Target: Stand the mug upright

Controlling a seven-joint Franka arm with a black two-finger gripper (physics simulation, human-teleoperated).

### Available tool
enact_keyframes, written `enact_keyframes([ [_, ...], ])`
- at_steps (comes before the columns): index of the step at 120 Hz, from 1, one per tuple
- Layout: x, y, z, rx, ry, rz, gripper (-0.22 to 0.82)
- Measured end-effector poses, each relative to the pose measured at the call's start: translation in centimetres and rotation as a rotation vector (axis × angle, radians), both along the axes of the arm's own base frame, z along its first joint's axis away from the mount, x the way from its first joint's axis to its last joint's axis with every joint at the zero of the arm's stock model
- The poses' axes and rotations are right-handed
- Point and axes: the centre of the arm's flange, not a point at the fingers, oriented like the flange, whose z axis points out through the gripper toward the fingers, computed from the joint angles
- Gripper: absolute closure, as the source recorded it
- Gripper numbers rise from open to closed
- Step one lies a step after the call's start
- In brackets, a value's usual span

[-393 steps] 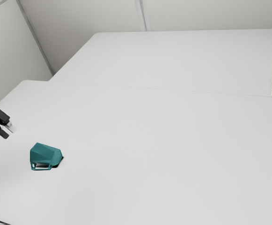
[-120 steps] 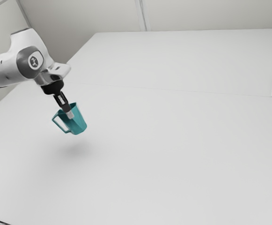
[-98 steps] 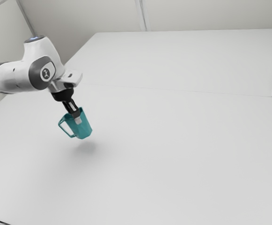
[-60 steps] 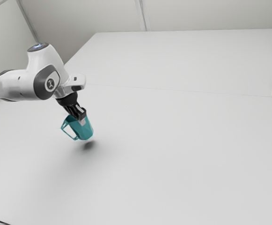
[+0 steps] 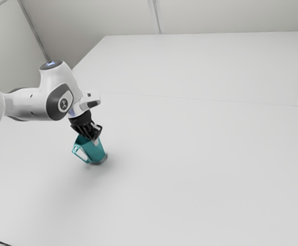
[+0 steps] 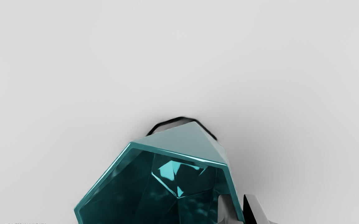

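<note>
In the exterior view, the teal, faceted, glossy mug (image 5: 95,151) was at eight o'clock from the centre, low over or on the smooth white table (image 5: 190,174). It leaned: its mouth pointed towards eleven o'clock and its base towards five, with the angular open handle (image 5: 80,154) out at about eight. Dark shadow (image 5: 103,161) lay right by the base; whether the base touched the table, I could not tell. The white and grey arm (image 5: 31,104) entered from nine o'clock, and its black two-finger gripper (image 5: 95,140) reached down to the rim.

In the wrist view, the gripper was clamped on the mug's wall, one finger (image 6: 224,203) inside and the other (image 6: 256,205) outside. The rim was many-cornered, the interior deep teal with bright glints and creases meeting at a point, and the outer facets were a paler grey-teal.
</note>
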Motion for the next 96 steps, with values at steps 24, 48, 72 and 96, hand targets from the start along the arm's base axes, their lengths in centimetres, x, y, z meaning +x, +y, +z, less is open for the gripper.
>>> enact_keyframes([
  [24,0.2,0.1,-1.0,-0.003,0.012,0.052,0.78],
  [48,0.3,-0.7,-0.9,-0.010,0.009,0.067,0.46],
  [72,0.8,-1.8,0.9,-0.011,-0.023,0.055,0.18],
  [96,3.5,-2.7,7.4,-0.013,-0.067,0.029,0.07],
])
